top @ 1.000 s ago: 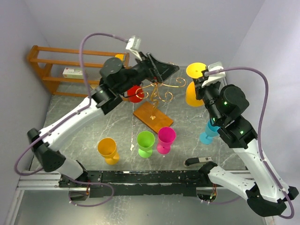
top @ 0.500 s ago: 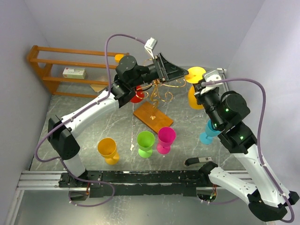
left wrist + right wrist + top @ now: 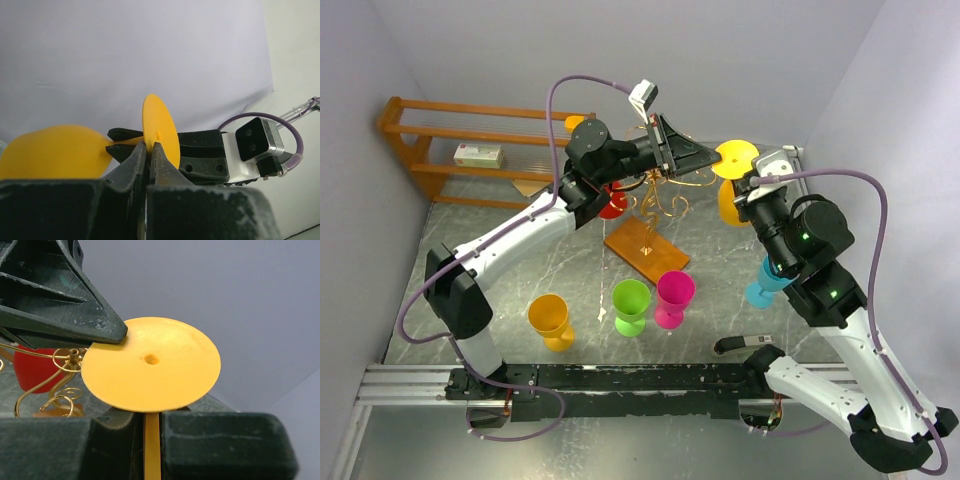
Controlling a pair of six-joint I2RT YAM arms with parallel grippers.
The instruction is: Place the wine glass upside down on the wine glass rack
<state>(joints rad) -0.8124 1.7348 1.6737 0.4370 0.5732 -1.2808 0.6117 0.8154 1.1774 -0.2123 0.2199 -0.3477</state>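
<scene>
Top: yellow glass (image 3: 733, 158) is in the air, foot up and bowl down, right of the rack (image 3: 658, 196). It is not on the rack. Right gripper (image 3: 747, 186) has it by the stem. Left gripper (image 3: 705, 160) reaches across above the rack top, tips at the foot's rim. Red glass (image 3: 610, 203) hangs upside down on the left side of the rack.

Left wrist: fingers are pinched almost together, with the thin edge of the foot disc between the tips. The right gripper's black fingers sit behind, on the stem between foot and bowl.

Right wrist: pads are clamped on the stem, with the foot disc just above them. The left tip overlaps the rim at upper left. Rack curls and red glass sit lower left, clear of the yellow glass.
</scene>
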